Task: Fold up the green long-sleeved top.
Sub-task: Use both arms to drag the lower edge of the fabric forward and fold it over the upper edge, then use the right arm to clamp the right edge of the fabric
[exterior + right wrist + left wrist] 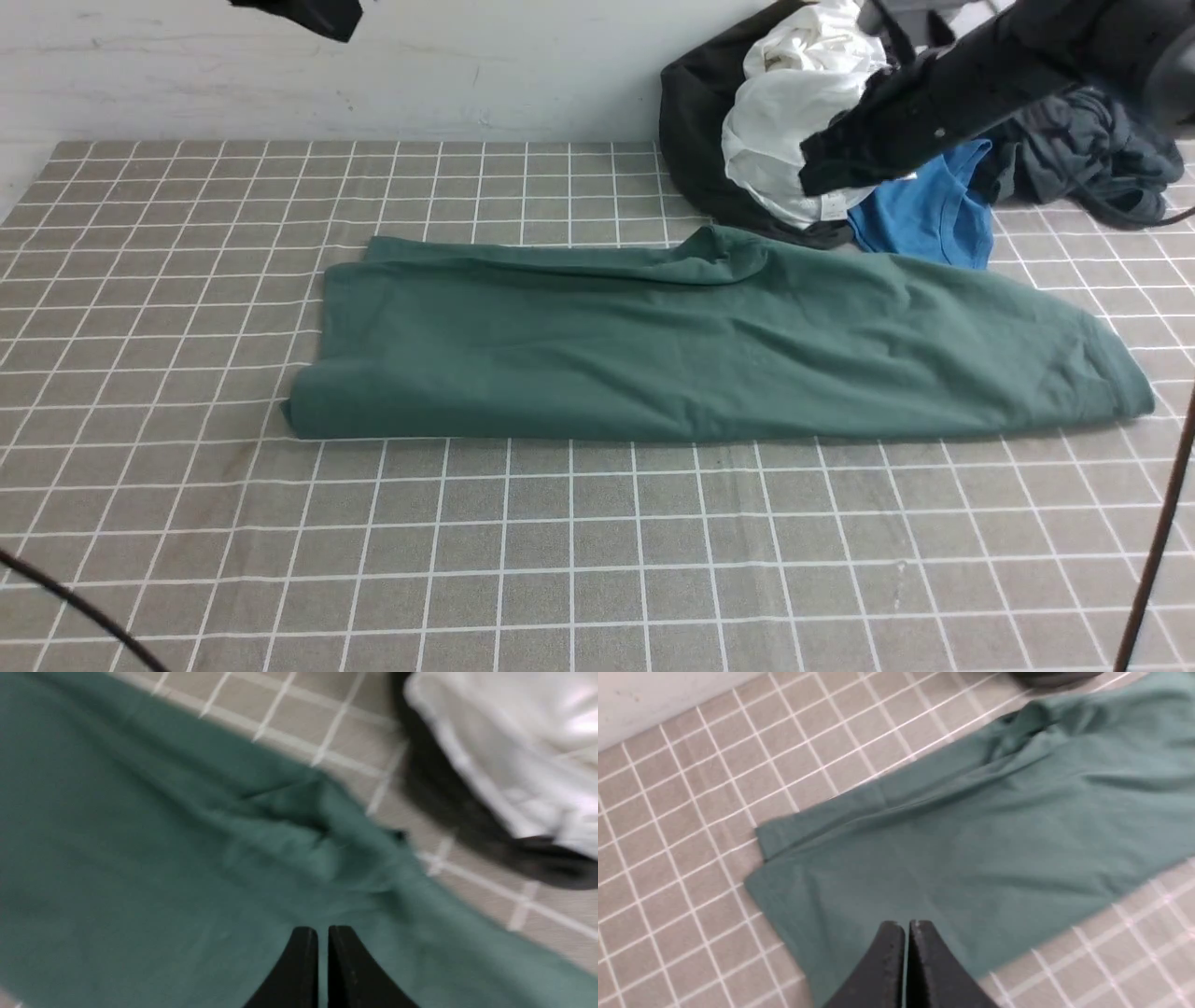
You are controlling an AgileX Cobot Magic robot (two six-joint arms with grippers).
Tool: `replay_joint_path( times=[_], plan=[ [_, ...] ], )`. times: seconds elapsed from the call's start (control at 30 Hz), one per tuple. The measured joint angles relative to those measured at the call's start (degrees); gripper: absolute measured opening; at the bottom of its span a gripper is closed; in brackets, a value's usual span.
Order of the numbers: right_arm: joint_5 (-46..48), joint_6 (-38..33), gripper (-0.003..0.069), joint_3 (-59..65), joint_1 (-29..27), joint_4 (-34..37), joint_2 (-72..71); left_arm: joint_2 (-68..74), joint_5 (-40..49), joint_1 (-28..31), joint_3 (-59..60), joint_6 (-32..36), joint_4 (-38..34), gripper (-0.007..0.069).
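Observation:
The green long-sleeved top (709, 345) lies folded into a long band across the middle of the checked cloth, a bunched ridge (728, 252) on its far edge. Its logo and label are hidden. It also shows in the left wrist view (985, 849) and the right wrist view (154, 858). My left gripper (906, 926) is shut and empty, raised above the top's left end; only a dark part of it shows at the front view's top left (313, 14). My right gripper (322, 931) is shut and empty, raised above the top near the ridge; its arm (943, 103) reaches in from the upper right.
A heap of clothes sits at the back right: a black garment (695, 121), a white one (794, 121), a bright blue top (934, 219) and a dark grey garment (1092, 149). A white wall stands behind. Cables cross the near corners (84, 611).

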Motion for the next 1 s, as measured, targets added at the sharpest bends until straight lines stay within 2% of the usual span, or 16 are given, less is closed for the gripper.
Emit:
replay_joint_path(
  times=[0.17,0.2,0.23,0.27,0.37,0.4,0.47,0.53,0.6,0.7,0.83,0.93,1.0],
  plan=[
    [-1.5,-11.0,-0.0012,0.0,3.8,5.5,7.1,-7.4,0.4,0.0,10.3,1.7,-2.7,-0.0004],
    [-5.4,-14.4,-0.0013,0.1,5.3,5.9,9.7,-9.8,0.4,0.0,14.0,2.1,-2.7,-0.0004],
    [-6.7,-14.8,-0.0013,0.1,5.5,6.0,10.0,-10.9,0.5,0.0,15.1,2.2,-2.7,-0.0004],
    [-13.1,-17.4,-0.0013,0.1,6.8,6.0,12.2,-13.5,0.5,0.0,19.2,2.3,-2.3,-0.0004],
    [-24.4,-17.2,-0.0013,0.1,7.7,6.7,13.9,-17.5,0.5,0.0,24.0,2.3,-0.9,-0.0004],
    [-32.8,-14.3,-0.0009,0.1,7.7,7.6,14.5,-21.4,0.3,0.0,27.9,2.3,0.8,-0.0004],
    [-39.7,-9.8,0.0006,0.1,7.1,8.0,14.4,-26.2,0.2,0.0,32.5,1.7,3.8,-0.0004],
    [-41.0,-7.0,0.0029,0.1,5.9,7.6,13.7,-29.3,-0.3,0.0,35.7,0.9,6.3,-0.0004],
    [-38.5,-4.3,0.0065,0.2,3.7,5.2,12.0,-33.3,-1.5,0.0,40.2,-0.9,10.3,-0.0004],
    [-29.2,0.0,0.0120,0.2,-0.1,-1.8,7.1,-40.2,-4.6,0.0,49.2,-5.8,16.4,-0.0004],
    [-15.3,9.5,0.0195,0.2,-4.3,-16.2,-0.5,-47.4,-10.1,0.0,60.6,-11.9,22.0,-0.0004],
    [-4.0,19.6,0.0304,0.0,-7.7,-26.9,-4.5,-52.3,-18.0,0.0,70.5,-16.9,24.3,-0.0004],
    [3.4,23.8,0.0391,0.9,-9.5,-31.2,-5.2,-54.3,-22.2,0.0,75.2,-18.8,24.4,-0.0004]
  ],
)
